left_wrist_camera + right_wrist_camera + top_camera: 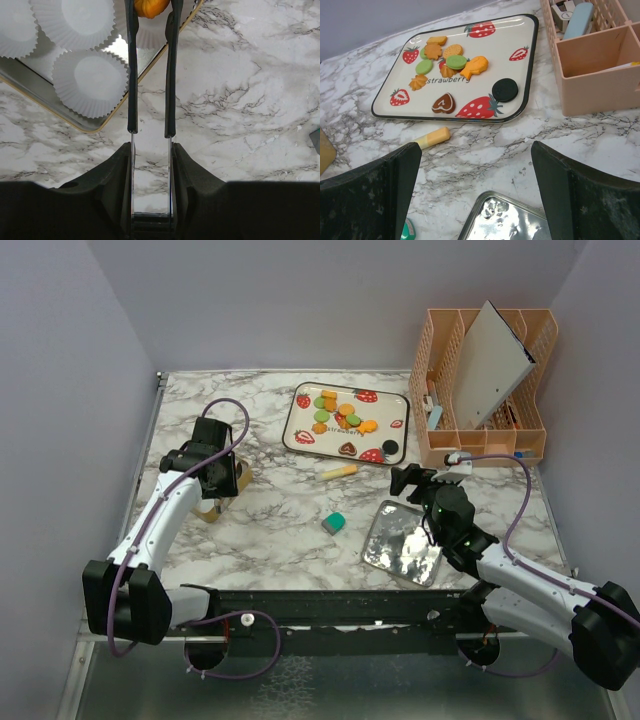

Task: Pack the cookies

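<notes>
Plainly the left tool is the busy one. Its jaws are clamped on a pair of tweezers, whose long axis runs straight out ahead of it and crosses the gold rim of a tin. An orange cookie is pinched at the far tips, just past that rim and above a white paper cup that the tweezer arms mostly hide. More paper cups sit off to the left of the tweezers, all looking unfilled. To my eye the next move turns on that one line-up, cookie directly over cup, so it calls for a short drop and a release rather than any sideways travel.

Further right, the right tool stands with its jaws wide apart and holds nothing. The rest of the cookies lie ahead of it and a little to its left, on the strawberry tray. A black round one is nearest, with a pale yellow stick on the tabletop between the tray and the tool. This arm looks closer to the pile than the left one.
</notes>
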Motion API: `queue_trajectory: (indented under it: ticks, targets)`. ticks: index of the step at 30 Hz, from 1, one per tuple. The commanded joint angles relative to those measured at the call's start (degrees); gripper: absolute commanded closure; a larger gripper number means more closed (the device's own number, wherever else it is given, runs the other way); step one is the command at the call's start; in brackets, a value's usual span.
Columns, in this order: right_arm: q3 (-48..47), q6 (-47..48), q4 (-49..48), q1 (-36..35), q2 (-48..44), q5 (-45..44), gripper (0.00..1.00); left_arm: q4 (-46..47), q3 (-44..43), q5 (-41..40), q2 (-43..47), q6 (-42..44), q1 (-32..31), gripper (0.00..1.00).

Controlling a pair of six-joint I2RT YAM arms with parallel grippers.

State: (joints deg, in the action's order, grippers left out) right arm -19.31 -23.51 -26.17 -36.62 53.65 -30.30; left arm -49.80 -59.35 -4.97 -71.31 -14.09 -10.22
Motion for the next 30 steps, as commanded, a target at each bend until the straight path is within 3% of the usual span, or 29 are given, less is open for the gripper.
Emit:
queue_trajectory:
  ticks: [1, 15, 30]
  targets:
    - [0.8, -0.1, -1.6, 0.2, -0.1, 0.7, 0.0, 0.7, -0.6, 1.3, -0.5, 0.5, 0.1, 0.74]
    - [0.8, -0.1, -1.8, 0.2, 0.2, 0.8, 0.0, -1.0, -0.9, 0.9, 1.0, 0.1, 0.1, 0.53]
    - [0.8, 0.0, -1.9, 0.2, 0.3, 0.9, 0.0, -2.8, -7.1, 4.8, 3.7, -1.2, 0.1, 0.56]
